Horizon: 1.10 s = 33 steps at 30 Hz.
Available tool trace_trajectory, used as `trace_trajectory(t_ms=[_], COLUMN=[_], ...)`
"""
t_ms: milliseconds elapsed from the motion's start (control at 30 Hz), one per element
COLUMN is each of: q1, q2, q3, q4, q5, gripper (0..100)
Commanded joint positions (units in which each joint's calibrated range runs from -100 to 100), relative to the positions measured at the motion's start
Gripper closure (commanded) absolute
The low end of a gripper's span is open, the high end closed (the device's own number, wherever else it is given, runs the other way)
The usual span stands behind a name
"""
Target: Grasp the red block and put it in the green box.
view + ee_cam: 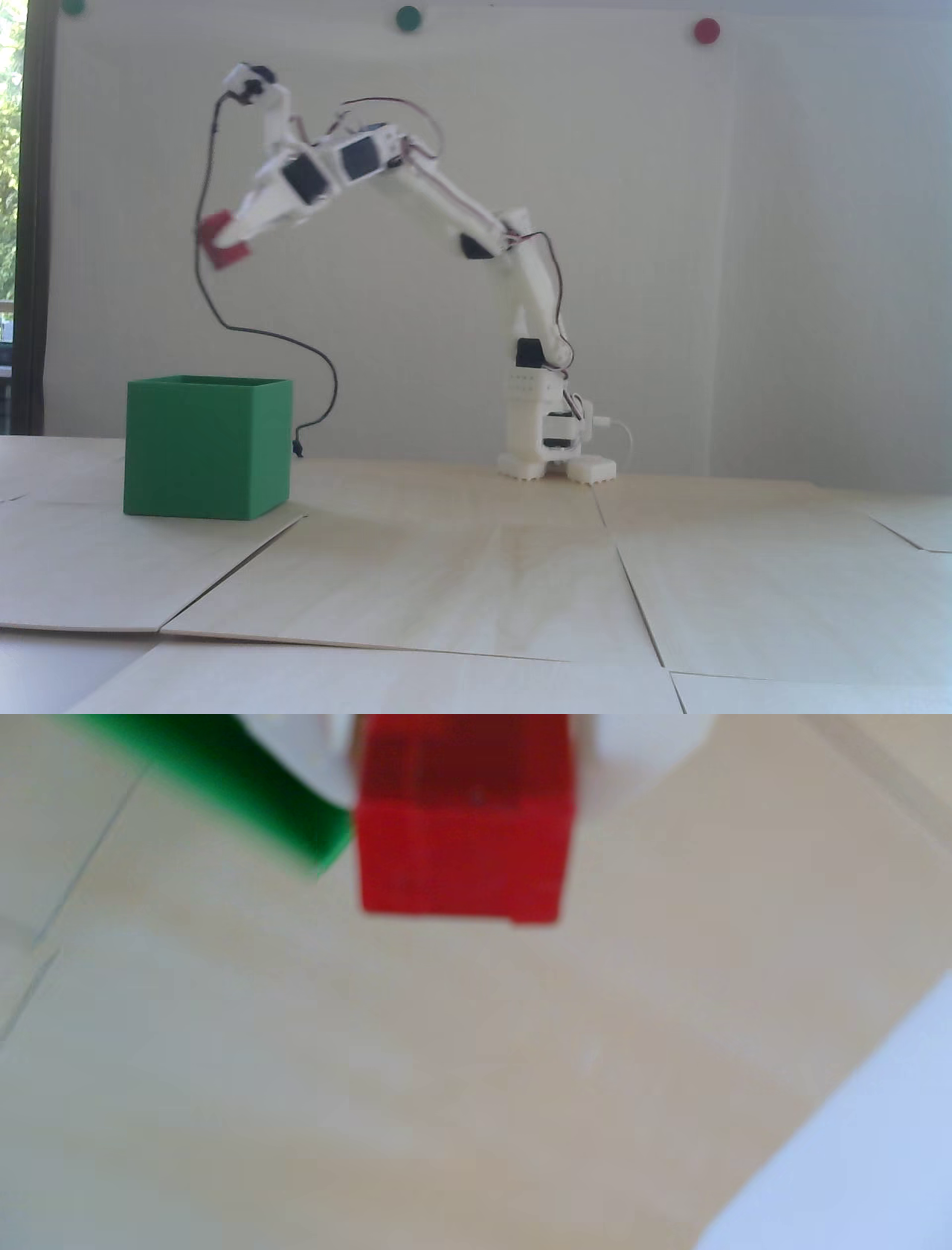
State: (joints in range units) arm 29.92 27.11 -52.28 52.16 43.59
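- In the fixed view the white arm [476, 223] reaches from its base toward 9 o'clock, and the gripper [223, 242] sits high in the air, clenched on the red block [223, 249].
- The red block hangs tilted, well above the table [476, 565], at about 12 o'clock from the green box [204, 446] and clear of its rim.
- The green box stands upright on the pale wooden table, at roughly 9 o'clock from the arm's base, open side up.
- A black cable [223, 320] droops from the wrist down behind the box.
- In the wrist view, which is blurred, the red block [463, 843] fills the upper centre between the white fingers [309, 750]; the green box [232, 781] shows at 10 o'clock, its corner just beside the block's edge.
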Motion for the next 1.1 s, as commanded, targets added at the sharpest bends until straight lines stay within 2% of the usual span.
trace_trajectory(t_ms=[0,67,267,367,500,633,700,767,900,1000,1067], q1=[2.2,2.2,1.6,1.4,0.6,-0.3,-0.7,-2.0,-6.4,-9.9,-13.8], q2=[0.7,1.6,1.7,1.7,1.7,1.6,1.4,1.0,-0.6,-2.9,-5.6], q3=[-9.0,-9.0,-8.9,-9.0,-8.9,-8.9,-9.0,-9.5,-9.7,-9.7,-9.7], q4=[-2.6,-2.5,-2.5,-2.5,-2.5,-2.4,-1.2,2.2,13.4,22.1,33.0], q5=[1.5,2.0,2.0,2.1,4.9,5.7,5.8,5.8,5.2,5.2,5.2], gripper=[97,96,55,48,45,46,52,64,100,96,98])
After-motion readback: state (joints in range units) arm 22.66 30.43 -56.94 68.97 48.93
